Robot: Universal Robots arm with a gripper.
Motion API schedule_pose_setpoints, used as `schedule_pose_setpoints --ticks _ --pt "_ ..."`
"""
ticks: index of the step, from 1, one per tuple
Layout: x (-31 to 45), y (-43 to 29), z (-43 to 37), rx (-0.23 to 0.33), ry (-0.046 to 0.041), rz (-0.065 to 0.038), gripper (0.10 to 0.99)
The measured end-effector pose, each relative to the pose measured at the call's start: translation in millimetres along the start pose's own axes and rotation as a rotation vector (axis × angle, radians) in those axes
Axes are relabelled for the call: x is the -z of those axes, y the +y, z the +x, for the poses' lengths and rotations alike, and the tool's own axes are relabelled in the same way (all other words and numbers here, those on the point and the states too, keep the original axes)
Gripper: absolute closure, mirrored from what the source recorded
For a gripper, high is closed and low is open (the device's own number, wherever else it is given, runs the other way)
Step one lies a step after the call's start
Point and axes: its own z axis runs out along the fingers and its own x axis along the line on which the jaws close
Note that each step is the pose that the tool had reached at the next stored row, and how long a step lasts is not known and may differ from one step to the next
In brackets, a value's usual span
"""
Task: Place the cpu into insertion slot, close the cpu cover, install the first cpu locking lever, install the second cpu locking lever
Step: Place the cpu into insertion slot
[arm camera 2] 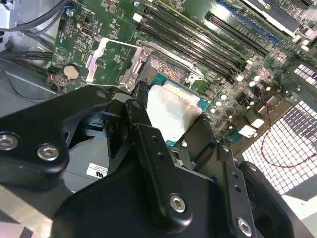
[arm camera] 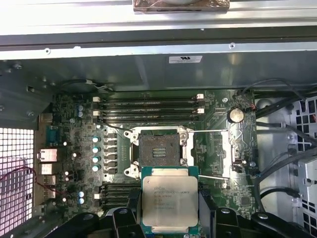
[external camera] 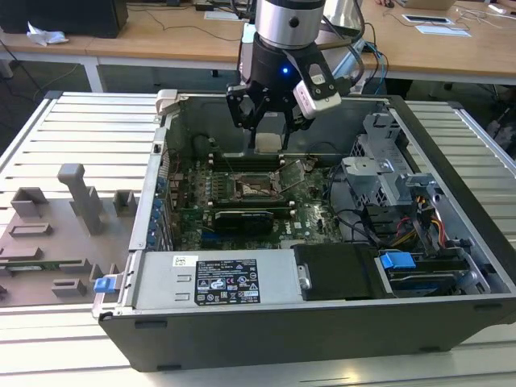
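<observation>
Cpu (external camera: 268, 145), a small flat square chip with a pale silver-grey metal top, hangs clamped between the fingers of the black claw (external camera: 269, 139) in the exterior view, held above the green motherboard (external camera: 314, 218) inside a dark grey open computer case (external camera: 282, 339) that lies on its side on the pale slatted tabletop (external camera: 81, 129). The dark square insertion slot (external camera: 256, 189) sits below the claw and a little toward the camera, apart from the chip. In the second wrist view the claw (arm camera 2: 172, 118) grips the cpu (arm camera 2: 168, 109) by two opposite edges, one black finger (arm camera 2: 143, 119) pressed on either side; past the claw's tips lies the cpu cover (arm camera 2: 95, 59), a thin silvery metal frame with an open window, swung open and lying beside the slot. In the first wrist view the cpu (arm camera: 170, 203) sits level in the claw (arm camera: 170, 210), just short of the bare insertion slot (arm camera: 158, 151) ahead of it, with the opened cpu cover (arm camera: 225, 148) off to one side of the slot.
</observation>
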Motion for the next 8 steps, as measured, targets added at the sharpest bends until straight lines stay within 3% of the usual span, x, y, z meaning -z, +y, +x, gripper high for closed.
schedule_pose_setpoints --ticks 8 --pt "-6.5 -0.6 -0.1 0.000 0.0000 0.000 0.541"
